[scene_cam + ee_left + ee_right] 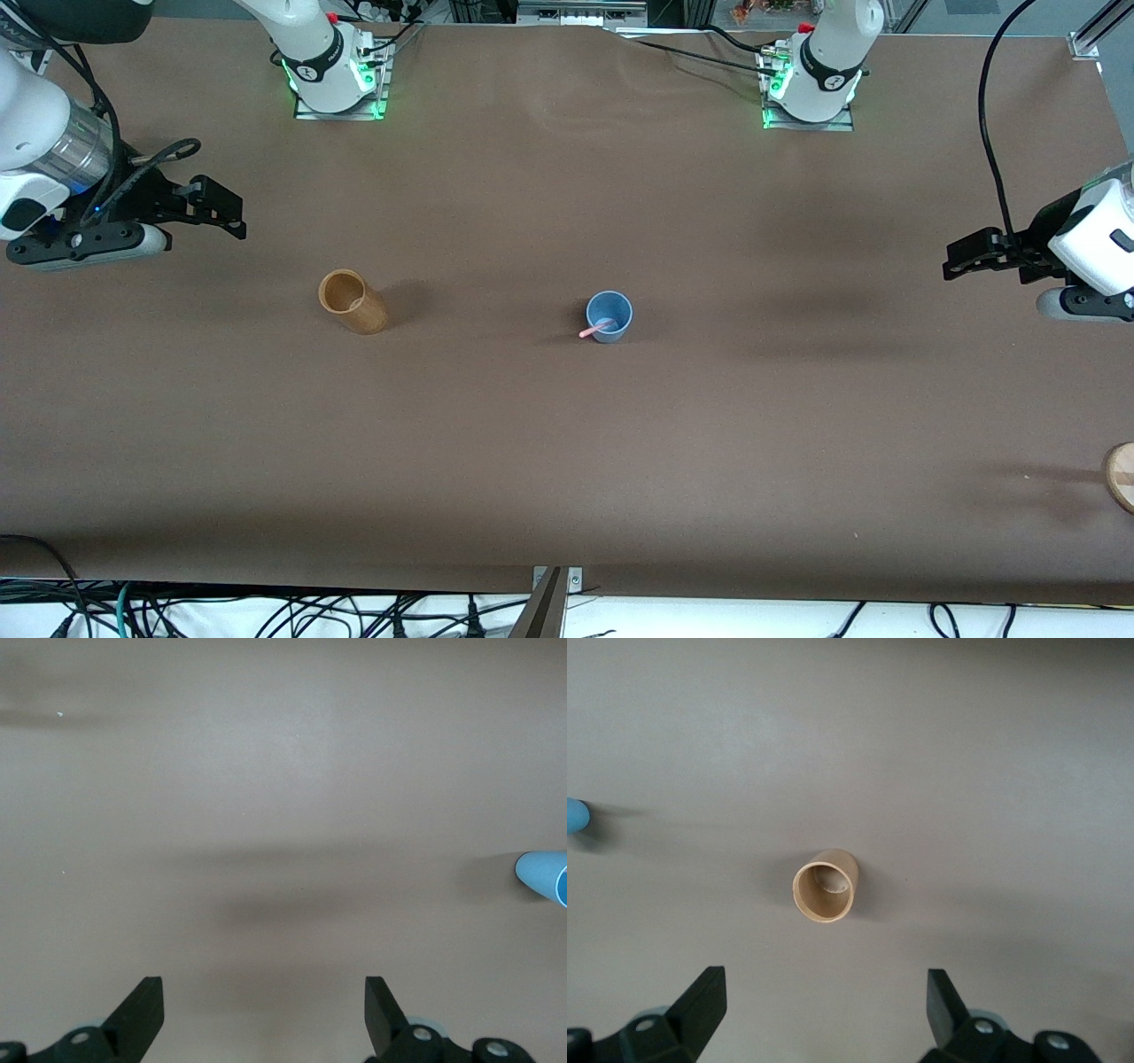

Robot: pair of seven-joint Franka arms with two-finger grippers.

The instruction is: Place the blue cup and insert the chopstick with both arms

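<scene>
Grippers, left (961,257) and right (226,213), hang spread wide, empty; chopstick (595,330) leans in blue cup (609,315).

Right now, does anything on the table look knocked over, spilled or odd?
Nothing stands out. The blue cup stands upright with the chopstick leaning in it, the wooden holder is upright, and the left gripper and right gripper are both open and apart from them.
</scene>
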